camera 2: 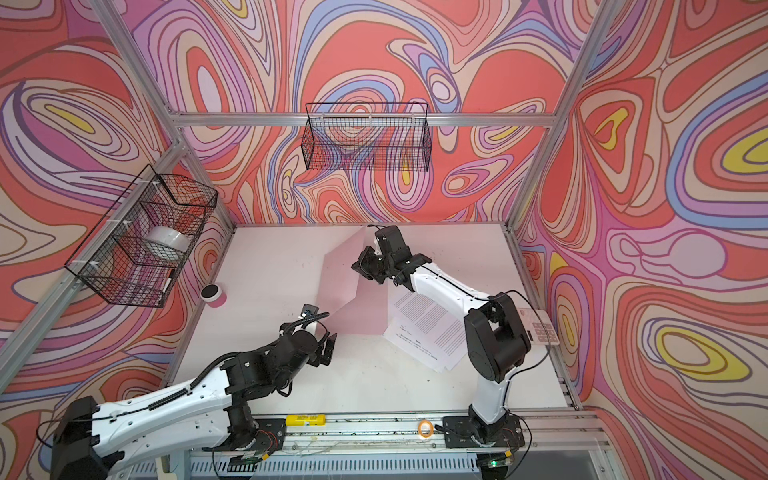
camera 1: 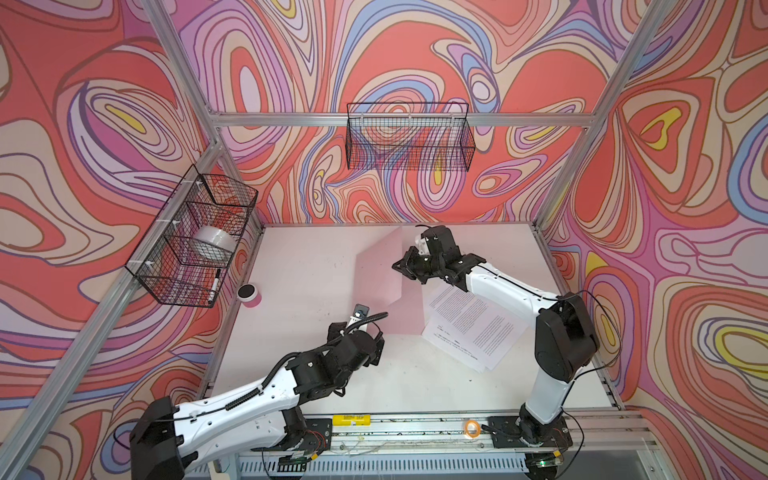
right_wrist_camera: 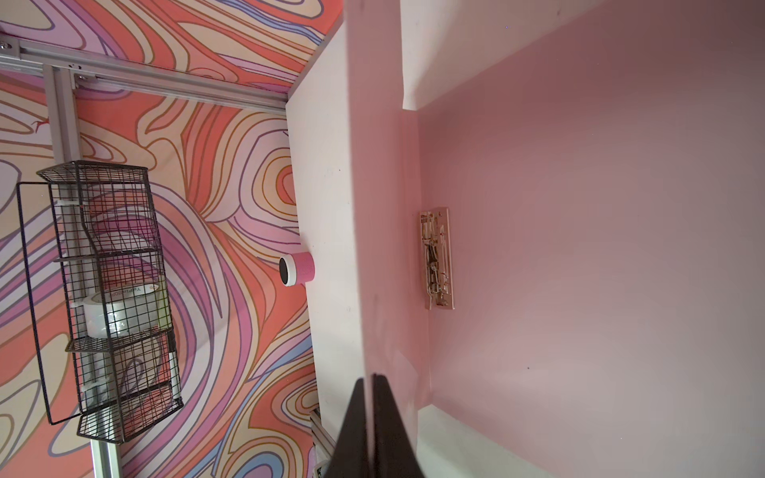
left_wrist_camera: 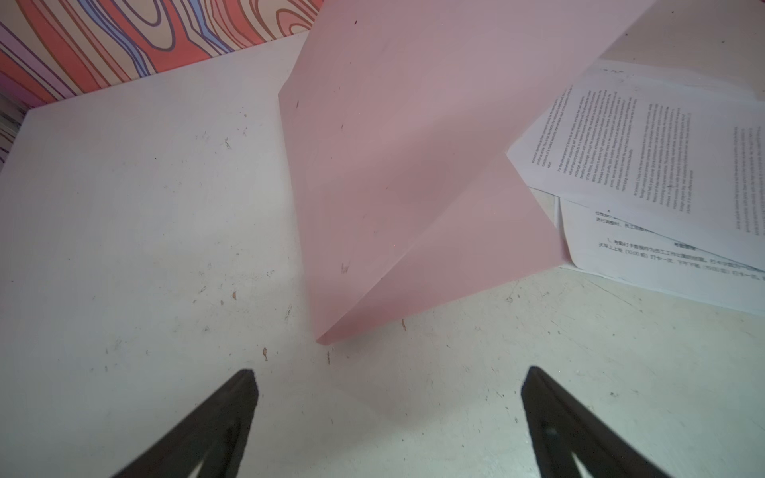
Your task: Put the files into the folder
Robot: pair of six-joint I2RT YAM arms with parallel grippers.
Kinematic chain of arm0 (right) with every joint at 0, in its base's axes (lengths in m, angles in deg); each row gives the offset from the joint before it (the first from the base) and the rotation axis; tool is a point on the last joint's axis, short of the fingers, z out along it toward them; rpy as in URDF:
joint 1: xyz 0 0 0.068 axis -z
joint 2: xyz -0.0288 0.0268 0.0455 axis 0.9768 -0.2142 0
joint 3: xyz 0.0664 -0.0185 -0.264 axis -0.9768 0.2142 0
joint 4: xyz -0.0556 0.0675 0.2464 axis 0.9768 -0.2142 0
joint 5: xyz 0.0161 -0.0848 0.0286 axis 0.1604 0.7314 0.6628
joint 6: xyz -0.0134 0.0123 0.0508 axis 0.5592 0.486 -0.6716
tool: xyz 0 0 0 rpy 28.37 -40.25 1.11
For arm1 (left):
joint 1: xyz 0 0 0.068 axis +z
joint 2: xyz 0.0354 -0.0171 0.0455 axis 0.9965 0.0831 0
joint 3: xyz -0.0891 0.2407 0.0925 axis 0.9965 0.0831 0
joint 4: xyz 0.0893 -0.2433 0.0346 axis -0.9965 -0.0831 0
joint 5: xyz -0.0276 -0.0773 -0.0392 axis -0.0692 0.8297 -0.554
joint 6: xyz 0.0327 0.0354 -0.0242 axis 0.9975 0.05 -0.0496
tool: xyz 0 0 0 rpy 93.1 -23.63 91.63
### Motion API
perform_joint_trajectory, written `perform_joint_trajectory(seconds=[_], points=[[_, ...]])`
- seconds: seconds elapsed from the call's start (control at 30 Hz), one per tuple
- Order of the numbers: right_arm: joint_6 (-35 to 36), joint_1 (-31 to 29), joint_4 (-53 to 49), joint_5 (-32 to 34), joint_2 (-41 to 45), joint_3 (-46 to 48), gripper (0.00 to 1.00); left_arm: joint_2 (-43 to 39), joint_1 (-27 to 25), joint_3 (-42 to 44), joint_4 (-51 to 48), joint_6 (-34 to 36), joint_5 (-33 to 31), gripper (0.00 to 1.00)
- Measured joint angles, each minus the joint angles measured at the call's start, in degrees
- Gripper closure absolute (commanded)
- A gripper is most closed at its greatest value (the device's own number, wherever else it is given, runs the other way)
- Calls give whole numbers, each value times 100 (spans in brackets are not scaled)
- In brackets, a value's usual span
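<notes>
Only the opening is done: the right gripper (right_wrist_camera: 369, 380) pinches the folder (camera 1: 380, 270) cover, holding it raised mid-scene, the left gripper (left_wrist_camera: 391, 372) gapes wide and empty nearby, and the files (camera 1: 473, 324) lie outside, just right of it.

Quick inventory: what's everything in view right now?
folder: one, pale pink, mid-table, cover lifted
metal clip: one, shiny, inside folder by spine
files: few, white, black print, right of folder
cylinder: one, pink with black top, table's left edge
side basket: one, black wire, left wall
tape roll: one, white, in side basket
marker: one, white, in side basket
back basket: one, black wire, back wall
tape ring: one, orange, front rail
left hand: one, black, open, near folder's front corner
right hand: one, black, shut on folder cover
</notes>
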Motion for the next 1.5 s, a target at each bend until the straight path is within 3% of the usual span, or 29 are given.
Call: perform_joint_trajectory(seconds=[0.13,0.27,0.53,0.57,0.7,0.73,0.8,0.83,0.93,1.07,1.3,1.5], points=[[9,-144,-164,28,-15,-98,100,369,-11,-57,446,302,-289,0],[74,-245,-326,22,-94,-184,100,739,-13,-278,848,608,-452,9],[164,-297,-459,15,-103,-186,100,1690,0,-855,1309,960,-627,43],[166,-297,-459,13,-103,-186,100,1766,0,-885,1335,977,-632,49],[179,-297,-461,11,-103,-186,100,1932,15,-916,1456,1021,-649,95],[188,-297,-452,13,-103,-186,100,1939,20,-916,1473,1034,-660,100],[219,-289,-457,17,-103,-186,97,1939,33,-918,1484,1049,-745,100],[223,-284,-446,15,-103,-186,81,1939,44,-918,1491,1054,-772,100],[260,-289,-372,-92,-101,-177,51,1906,79,-918,1502,1008,-798,100],[356,-297,-269,-289,-83,-177,26,1572,175,-802,1569,903,-669,100],[533,-127,-289,-238,474,-177,21,79,741,-149,1600,350,-72,100],[715,107,7,-101,907,-83,40,-1143,1287,361,1423,-470,317,100]])
